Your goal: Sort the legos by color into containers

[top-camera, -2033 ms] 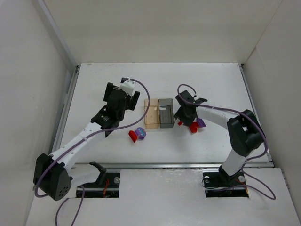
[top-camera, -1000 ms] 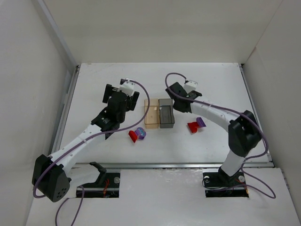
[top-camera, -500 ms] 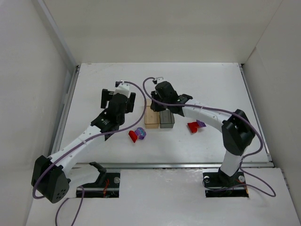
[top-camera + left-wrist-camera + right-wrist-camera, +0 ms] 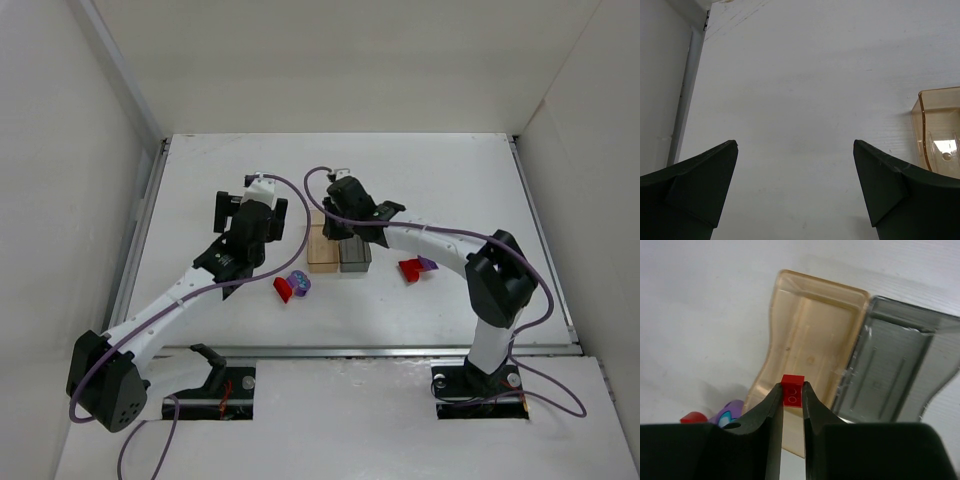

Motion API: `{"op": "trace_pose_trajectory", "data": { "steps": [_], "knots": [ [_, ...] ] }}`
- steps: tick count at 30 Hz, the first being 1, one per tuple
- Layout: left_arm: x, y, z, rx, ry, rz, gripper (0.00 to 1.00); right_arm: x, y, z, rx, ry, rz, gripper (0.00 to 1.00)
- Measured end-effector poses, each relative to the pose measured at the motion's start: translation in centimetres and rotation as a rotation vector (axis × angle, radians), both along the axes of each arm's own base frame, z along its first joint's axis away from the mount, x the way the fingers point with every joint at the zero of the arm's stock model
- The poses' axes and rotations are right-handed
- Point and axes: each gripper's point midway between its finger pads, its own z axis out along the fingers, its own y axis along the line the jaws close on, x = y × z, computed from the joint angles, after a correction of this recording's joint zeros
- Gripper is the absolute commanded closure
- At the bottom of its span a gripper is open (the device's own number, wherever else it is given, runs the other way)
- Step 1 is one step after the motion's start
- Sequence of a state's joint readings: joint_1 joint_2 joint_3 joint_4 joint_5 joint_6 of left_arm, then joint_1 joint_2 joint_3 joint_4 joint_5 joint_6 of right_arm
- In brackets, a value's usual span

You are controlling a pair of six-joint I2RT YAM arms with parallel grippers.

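The tan bin and the dark grey bin stand side by side mid-table; both show empty in the right wrist view, tan and grey. My right gripper is shut on a small red brick and holds it above the tan bin; in the top view it hangs over the bins. My left gripper is open and empty over bare table left of the tan bin. A red brick and a purple roundish brick lie left of the bins. A red brick and a purple brick lie to the right.
White walls enclose the table on three sides. A metal rail runs along the left edge. The purple roundish brick and a red brick also show at the lower left of the right wrist view.
My right gripper lifted a red brick from the pile right of the bins and carried it left over the bins. The left arm drifted slightly left and stayed open.
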State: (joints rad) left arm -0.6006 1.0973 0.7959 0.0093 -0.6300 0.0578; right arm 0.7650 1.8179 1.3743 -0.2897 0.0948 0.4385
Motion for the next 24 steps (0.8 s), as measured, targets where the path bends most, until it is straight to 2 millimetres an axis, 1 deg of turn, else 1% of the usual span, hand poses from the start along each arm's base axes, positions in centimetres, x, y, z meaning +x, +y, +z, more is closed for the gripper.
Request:
{"op": "trace_pose_trajectory", "data": {
  "steps": [3, 6, 12, 14, 16, 17, 18, 20, 21, 22, 24],
  "knots": [
    [0.0, 0.0, 0.0, 0.000, -0.001, 0.002, 0.00, 0.2, -1.9, -0.8, -0.067, 0.012, -0.095, 1.00],
    [0.0, 0.1, 0.0, 0.001, -0.001, 0.004, 0.00, 0.1, -3.6, -1.5, -0.128, 0.024, -0.155, 1.00],
    [0.0, 0.1, -0.2, 0.005, 0.002, 0.006, 0.00, 0.5, -5.4, -2.0, -0.170, 0.033, -0.220, 1.00],
    [0.0, 0.2, -0.1, 0.006, 0.002, 0.006, 0.00, 0.9, -6.1, -2.2, -0.169, 0.039, -0.239, 0.98],
    [0.0, 0.2, -0.1, 0.009, 0.002, 0.005, 0.00, 1.2, -7.0, -2.5, -0.175, 0.047, -0.260, 0.89],
    [0.0, 0.2, -0.1, 0.009, 0.002, 0.005, 0.00, 1.4, -7.4, -2.6, -0.177, 0.051, -0.268, 0.83],
    [0.0, 0.2, -0.1, 0.010, 0.002, 0.005, 0.00, 1.6, -7.8, -2.8, -0.180, 0.055, -0.275, 0.68],
    [0.0, 0.2, -0.1, 0.012, 0.001, 0.004, 0.00, 1.7, -8.5, -3.1, -0.187, 0.063, -0.289, 0.56],
    [0.0, 0.2, -0.1, 0.014, 0.002, 0.003, 0.00, 1.8, -8.7, -3.2, -0.189, 0.066, -0.290, 0.51],
    [0.0, 0.2, -0.1, 0.015, 0.002, 0.003, 0.00, 1.7, -8.8, -3.2, -0.192, 0.067, -0.290, 0.43],
    [0.0, 0.2, -0.1, 0.017, 0.002, 0.002, 0.00, 1.6, -8.7, -3.3, -0.196, 0.069, -0.283, 0.34]
  ]
}}
